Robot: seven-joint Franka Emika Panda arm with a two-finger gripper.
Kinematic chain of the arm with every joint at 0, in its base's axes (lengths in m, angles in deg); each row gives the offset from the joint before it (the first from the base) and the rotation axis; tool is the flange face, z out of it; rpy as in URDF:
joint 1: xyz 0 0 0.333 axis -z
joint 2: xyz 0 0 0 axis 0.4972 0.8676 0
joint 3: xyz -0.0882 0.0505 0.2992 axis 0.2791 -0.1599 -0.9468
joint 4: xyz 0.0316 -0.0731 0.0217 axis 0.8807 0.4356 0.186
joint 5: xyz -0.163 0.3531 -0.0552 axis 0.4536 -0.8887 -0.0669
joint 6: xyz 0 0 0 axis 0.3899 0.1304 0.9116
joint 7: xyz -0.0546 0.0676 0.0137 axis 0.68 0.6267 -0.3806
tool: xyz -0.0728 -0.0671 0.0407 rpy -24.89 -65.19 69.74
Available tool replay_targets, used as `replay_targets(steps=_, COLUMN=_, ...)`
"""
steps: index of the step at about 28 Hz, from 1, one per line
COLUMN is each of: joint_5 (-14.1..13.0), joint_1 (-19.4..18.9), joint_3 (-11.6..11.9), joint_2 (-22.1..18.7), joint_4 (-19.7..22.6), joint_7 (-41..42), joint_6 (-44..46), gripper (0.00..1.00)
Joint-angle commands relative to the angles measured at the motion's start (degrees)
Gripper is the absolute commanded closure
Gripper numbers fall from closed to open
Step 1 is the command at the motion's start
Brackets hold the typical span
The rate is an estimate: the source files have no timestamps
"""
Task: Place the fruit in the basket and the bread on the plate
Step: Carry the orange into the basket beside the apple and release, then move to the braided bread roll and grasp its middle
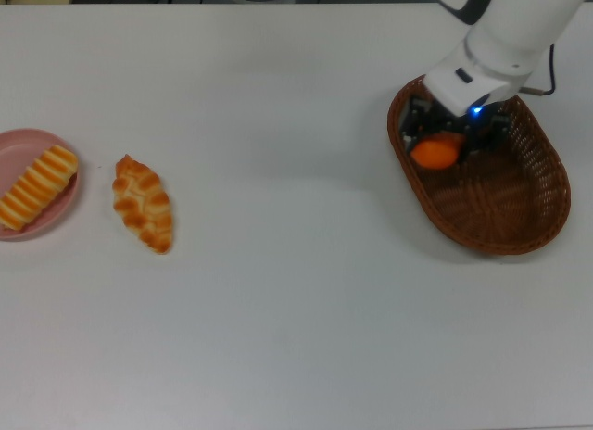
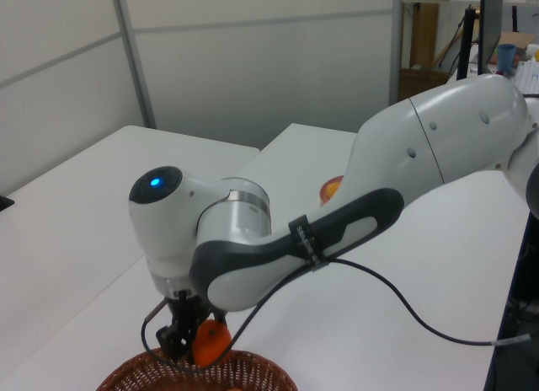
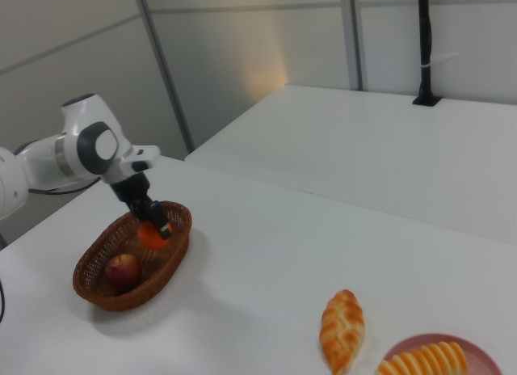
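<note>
Gripper [image 1: 443,145]: clenched on the mandarin [image 1: 435,153], carried above the basket interior, not yet set down. In the top view the mandarin hangs toward the basket's 9 o'clock rim.

Mandarin: bright orange, round. Judged light and firm with a smooth skin that may roll; best held across its widest girth, as the fingers hold it now. A low release would likely keep it from bouncing on the weave.

Basket [image 1: 533,217]: dark brown wicker, oval, at 3 o'clock on the table [image 1: 296,309] in the top view. Judged stiff and light; a nudge on its rim could shift it.

Apple [image 3: 123,271]: dark red, lying inside the basket in the right view, near the mandarin but apart from it; hidden by the arm in the top view.

Striped loaf [image 1: 35,186]: lying on the pink plate [image 1: 11,145], at 9 o'clock in the top view. Its place is already made.

Braided twist [image 1: 143,203]: on the bare table just beside the plate, at the plate's 3 o'clock, not touching it. Judged light with a knobbly, possibly crumbly crust; best taken across its narrow middle, with a gentle squeeze.
</note>
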Motion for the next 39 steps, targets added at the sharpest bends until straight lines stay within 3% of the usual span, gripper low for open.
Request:
replay_targets(steps=1, joint_5=-0.03, joint_1=-2.42, joint_3=0.6, joint_2=1.62, joint_4=-1.02, joint_7=-1.33, joint_6=0.39, gripper=0.41)
replay_targets(steps=2, joint_5=0.06, joint_1=-2.77, joint_3=0.69, joint_2=1.97, joint_4=-0.93, joint_7=-1.33, joint_6=0.39, gripper=0.03)
replay_targets(steps=3, joint_5=0.06, joint_1=-2.86, joint_3=0.69, joint_2=2.06, joint_4=-0.93, joint_7=-1.33, joint_6=0.39, gripper=0.0)
replay_targets(steps=11, joint_5=-0.38, joint_1=-2.08, joint_3=1.74, joint_2=1.54, joint_4=-1.11, joint_7=-1.24, joint_6=0.48, gripper=0.0)
replay_targets(steps=17, joint_5=-0.73, joint_1=3.36, joint_3=4.12, joint_2=-1.36, joint_4=0.47, joint_7=1.38, joint_6=1.62, gripper=0.0)
replay_targets(steps=20, joint_5=-0.55, joint_1=6.97, joint_3=4.21, joint_2=-3.9, joint_4=4.24, joint_7=9.89, joint_6=2.15, gripper=0.0)
replay_targets(steps=21, joint_5=-0.81, joint_1=10.46, joint_3=4.38, joint_2=-5.3, joint_4=5.91, joint_7=16.36, joint_6=2.15, gripper=0.0)
replay_targets(steps=26, joint_5=-0.9, joint_1=20.23, joint_3=4.38, joint_2=-6.02, joint_4=6.71, joint_7=33.33, joint_6=2.33, gripper=0.0)
replay_targets(steps=30, joint_5=-0.47, joint_1=25.43, joint_3=4.38, joint_2=-6.28, joint_4=7.42, joint_7=45.66, joint_6=2.33, gripper=0.0)
replay_targets(steps=31, joint_5=-0.38, joint_1=27.44, joint_3=4.38, joint_2=-6.28, joint_4=7.42, joint_7=52.92, joint_6=2.24, gripper=0.0)
replay_targets(steps=36, joint_5=-0.2, joint_1=30.97, joint_3=4.38, joint_2=-6.02, joint_4=8.29, joint_7=66.49, joint_6=1.62, gripper=0.0)
replay_targets(steps=39, joint_5=-0.11, joint_1=31.24, joint_3=4.38, joint_2=-6.11, joint_4=9.78, joint_7=68.89, joint_6=0.13, gripper=0.0)
